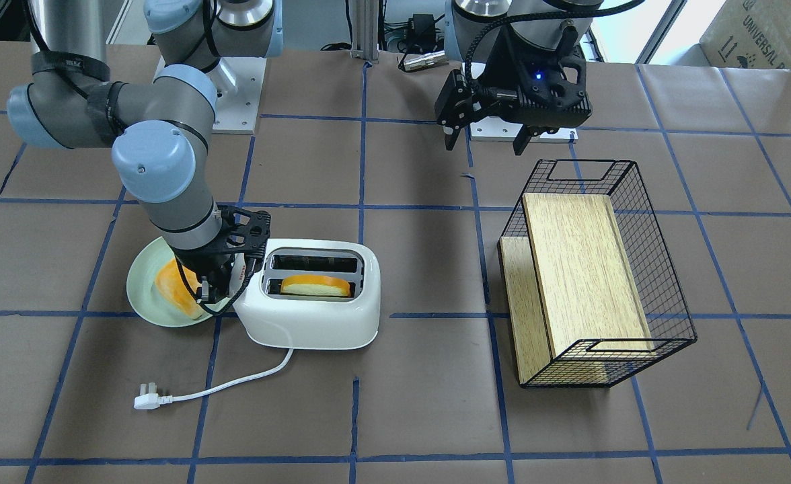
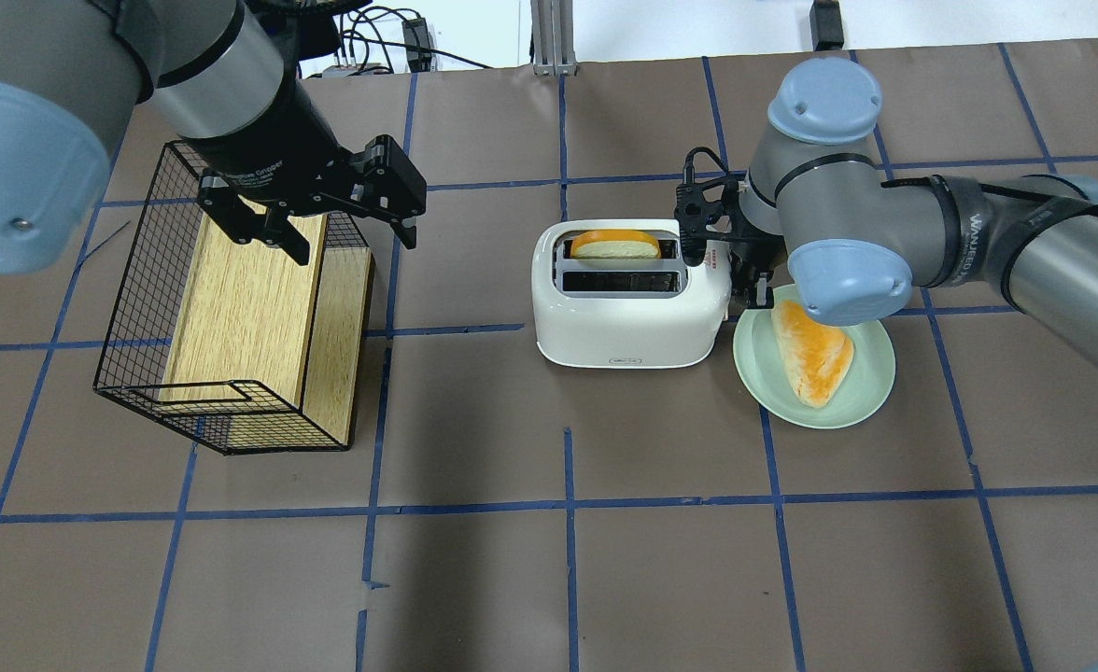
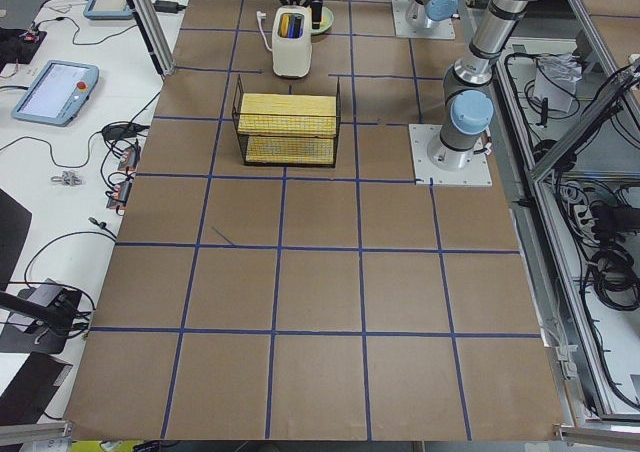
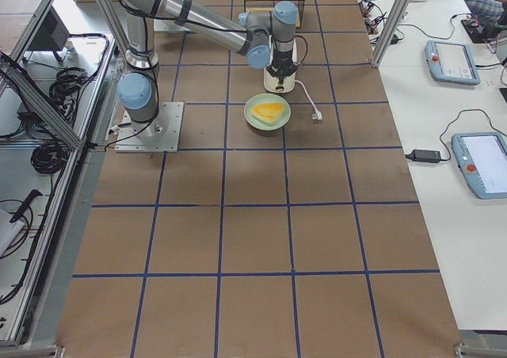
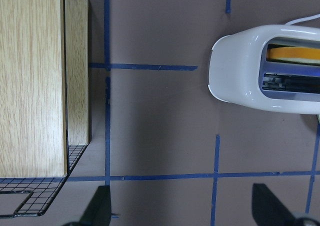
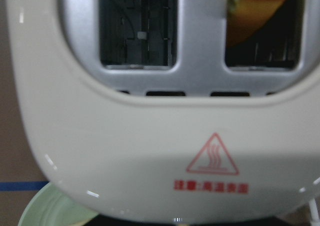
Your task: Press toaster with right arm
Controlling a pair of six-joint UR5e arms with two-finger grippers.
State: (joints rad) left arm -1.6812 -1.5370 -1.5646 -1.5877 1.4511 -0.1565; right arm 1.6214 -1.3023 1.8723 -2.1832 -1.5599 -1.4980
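The white two-slot toaster stands on the table, with a slice of bread upright in one slot. My right gripper points down at the toaster's end, between it and a green plate. Its fingers look shut with nothing held. In the overhead view the right gripper touches the end of the toaster. The right wrist view shows the toaster's top with the red warning triangle very close. My left gripper is open and empty beside a wire basket.
The green plate holds another bread slice. The toaster's white cord and plug lie on the table. A black wire basket holds a wooden board left of the toaster.
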